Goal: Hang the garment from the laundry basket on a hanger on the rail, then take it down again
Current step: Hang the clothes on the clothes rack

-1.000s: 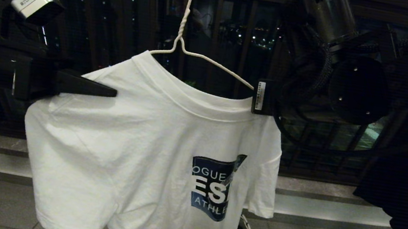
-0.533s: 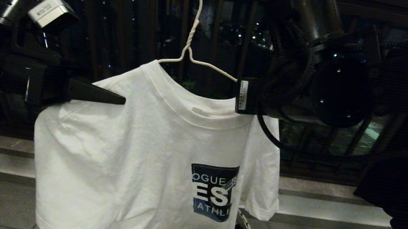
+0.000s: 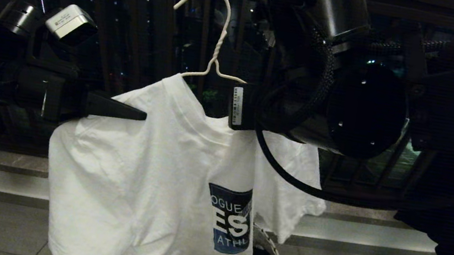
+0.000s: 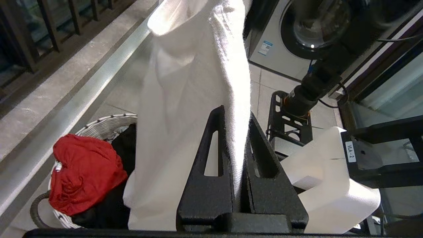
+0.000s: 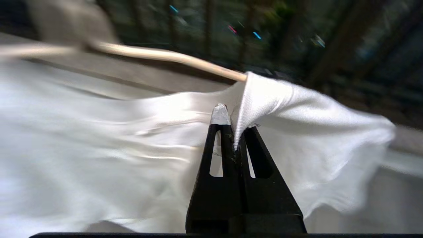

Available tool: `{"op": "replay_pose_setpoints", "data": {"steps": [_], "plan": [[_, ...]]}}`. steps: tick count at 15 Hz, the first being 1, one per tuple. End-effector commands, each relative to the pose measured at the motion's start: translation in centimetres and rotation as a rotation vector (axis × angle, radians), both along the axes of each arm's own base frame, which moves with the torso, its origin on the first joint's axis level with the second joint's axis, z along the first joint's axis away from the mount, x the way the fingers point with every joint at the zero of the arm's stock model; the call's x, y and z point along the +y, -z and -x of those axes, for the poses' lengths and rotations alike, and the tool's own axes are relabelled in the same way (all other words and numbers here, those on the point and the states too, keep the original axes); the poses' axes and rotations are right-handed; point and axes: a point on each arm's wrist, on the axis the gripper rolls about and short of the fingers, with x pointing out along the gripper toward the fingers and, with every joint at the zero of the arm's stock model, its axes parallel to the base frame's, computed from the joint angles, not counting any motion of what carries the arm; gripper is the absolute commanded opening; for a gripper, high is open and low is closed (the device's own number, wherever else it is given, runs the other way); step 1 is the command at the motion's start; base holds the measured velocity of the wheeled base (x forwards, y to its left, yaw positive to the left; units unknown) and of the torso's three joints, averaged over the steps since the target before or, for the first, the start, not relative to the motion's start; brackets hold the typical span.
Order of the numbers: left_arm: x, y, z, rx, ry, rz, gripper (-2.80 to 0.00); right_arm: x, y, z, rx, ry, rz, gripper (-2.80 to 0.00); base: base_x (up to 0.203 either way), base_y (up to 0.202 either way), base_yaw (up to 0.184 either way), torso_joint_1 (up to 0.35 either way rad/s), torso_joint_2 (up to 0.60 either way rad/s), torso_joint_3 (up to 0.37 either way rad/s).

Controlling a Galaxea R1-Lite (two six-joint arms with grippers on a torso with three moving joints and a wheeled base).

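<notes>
White T-shirt (image 3: 147, 178) hangs on a wire hanger (image 3: 216, 49) held in mid-air; left gripper (image 3: 139, 113) pinches one shoulder; right gripper (image 5: 235, 130) pinches the collar, bringing it in toward the left one.

White tee (image 3: 147, 178) w/ dark blue print and pale letters on the chest hangs in front of me, creased, the right side of its neck brought in toward the middle, so the print sits partly in a fold. Thin white wire hanger (image 3: 216, 49) w/ twisted neck stands upright above the collar; one wire arm runs inside the tee's left shoulder, the other shows bare only a short way. Basket (image 4: 96, 124), pale woven rim, sits on the floor below by the balcony step, w/ red and black clothes in it.
</notes>
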Motion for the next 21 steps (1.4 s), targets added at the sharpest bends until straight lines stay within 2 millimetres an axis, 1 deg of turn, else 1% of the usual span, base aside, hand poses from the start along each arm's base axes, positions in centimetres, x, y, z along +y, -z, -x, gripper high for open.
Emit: {"op": "replay_pose_setpoints", "data": {"steps": [1, 3, 6, 8, 11, 14, 16, 19, 21], "plan": [[-0.2, 0.7, -0.4, 0.011, 0.01, 0.005, -2.8, 0.8, -0.6, 0.8, -0.042, -0.035, -0.022, -2.8, 0.0, 0.0, 0.0, 0.0, 0.0, 0.0], [-0.4, 1.5, -1.3, 0.006, 0.019, 0.008, -2.8, 1.2, -0.9, 0.6, -0.087, -0.051, -0.031, -2.8, 0.0, 0.0, 0.0, 0.0, 0.0, 0.0], [-0.6, 2.4, -2.5, 0.031, 0.035, 0.029, -2.8, 2.1, -0.2, -0.1, -0.098, -0.058, -0.02, -2.8, 0.0, 0.0, 0.0, 0.0, 0.0, 0.0], [-0.5, 3.1, -3.1, 0.024, 0.074, 0.076, -2.8, 2.6, 0.6, -1.0, -0.096, -0.052, -0.015, -2.8, 0.0, 0.0, 0.0, 0.0, 0.0, 0.0], [-0.5, 3.5, -3.6, 0.019, 0.101, 0.104, -2.8, 2.6, 0.5, -2.7, -0.161, -0.031, -0.04, -2.8, 0.0, 0.0, 0.0, 0.0, 0.0, 0.0], [-0.7, 2.5, -3.8, -0.024, 0.11, 0.107, -2.8, 2.0, -0.2, -2.5, -0.174, -0.025, -0.052, -2.8, 0.0, 0.0, 0.0, 0.0, 0.0, 0.0], [-1.7, 2.6, -4.6, -0.039, 0.143, 0.11, -2.8, 1.6, -0.4, -2.8, -0.181, -0.014, -0.047, -2.8, 0.0, 0.0, 0.0, 0.0, 0.0, 0.0], [-2.2, 1.3, -5.4, -0.096, 0.158, 0.111, -2.8, 1.3, -0.5, -3.1, -0.188, -0.008, -0.039, -2.8, 0.0, 0.0, 0.0, 0.0, 0.0, 0.0], [-2.5, -0.1, -6.2, -0.136, 0.162, 0.11, -2.8, 1.0, -0.5, -3.2, -0.188, 0.002, -0.037, -2.8, 0.0, 0.0, 0.0, 0.0, 0.0, 0.0]]}}
